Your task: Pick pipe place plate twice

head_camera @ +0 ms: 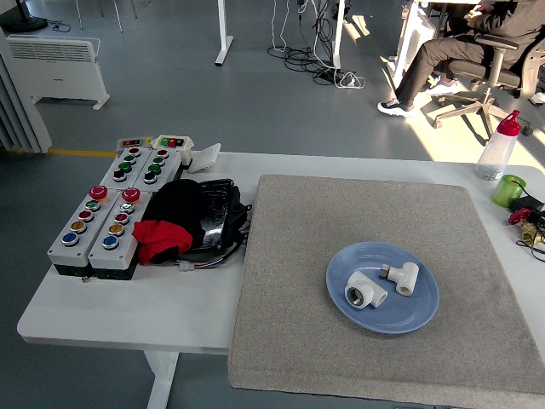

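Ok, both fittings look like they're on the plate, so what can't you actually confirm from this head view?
- Both robot arms: outside the head view, so hand states are unknown.
- Black bundle with red cloth: folded over itself, contents hidden.
- Button boxes: labels too small to read.
- Items at the right edge: cut off by the frame.
- Pipe fittings on the blue plate: undersides hidden.

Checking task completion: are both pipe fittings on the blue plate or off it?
On it. Both white pipe fittings lie apart inside the blue plate on the grey mat; no robot hand is visible.
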`<state>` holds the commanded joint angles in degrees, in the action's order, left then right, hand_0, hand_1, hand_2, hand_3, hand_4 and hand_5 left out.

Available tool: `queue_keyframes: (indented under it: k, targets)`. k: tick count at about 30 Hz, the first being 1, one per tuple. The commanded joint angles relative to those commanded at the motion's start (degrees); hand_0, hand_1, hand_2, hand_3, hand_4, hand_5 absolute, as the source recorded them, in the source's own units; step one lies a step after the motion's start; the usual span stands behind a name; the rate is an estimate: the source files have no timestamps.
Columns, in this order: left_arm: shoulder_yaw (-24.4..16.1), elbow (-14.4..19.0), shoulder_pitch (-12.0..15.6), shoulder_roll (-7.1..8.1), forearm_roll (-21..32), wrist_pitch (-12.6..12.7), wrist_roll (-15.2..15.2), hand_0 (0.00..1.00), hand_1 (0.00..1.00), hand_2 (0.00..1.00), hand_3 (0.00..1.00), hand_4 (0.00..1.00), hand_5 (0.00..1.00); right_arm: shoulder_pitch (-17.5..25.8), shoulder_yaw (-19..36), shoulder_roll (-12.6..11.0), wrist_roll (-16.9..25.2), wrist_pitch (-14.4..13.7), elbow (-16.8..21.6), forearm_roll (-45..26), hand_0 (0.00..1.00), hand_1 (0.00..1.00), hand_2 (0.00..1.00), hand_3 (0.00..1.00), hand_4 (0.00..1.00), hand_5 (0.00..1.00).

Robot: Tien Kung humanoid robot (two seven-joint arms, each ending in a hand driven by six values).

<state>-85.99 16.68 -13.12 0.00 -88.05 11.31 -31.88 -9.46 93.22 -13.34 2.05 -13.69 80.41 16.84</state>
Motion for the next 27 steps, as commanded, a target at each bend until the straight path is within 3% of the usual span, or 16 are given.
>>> queue_keyframes:
  k: [9,17,27]
  targets:
    - [-0.07,0.0,-0.21,0.0,-0.12,-0.01,-0.01,0.583,0.576,0.581,0.465,0.406,0.998,0.04,-0.6,0.06,-1.35,2.99,-2.77,9.22,0.785,0.724,0.758,0.704,0.473,0.613]
    - [-0.15,0.03,-0.31,0.0,-0.3,-0.1,-0.08,0.583,0.577,0.582,0.465,0.406,0.998,0.02,-0.64,0.3,0.28,4.32,-4.16,9.82,0.775,0.713,0.741,0.692,0.468,0.609]
    - [-0.28,0.06,-0.47,0.0,-0.66,-0.28,-0.18,0.582,0.577,0.582,0.465,0.406,0.998,-0.22,-0.98,0.31,-0.85,4.83,-4.45,10.91,0.764,0.706,0.73,0.68,0.467,0.601]
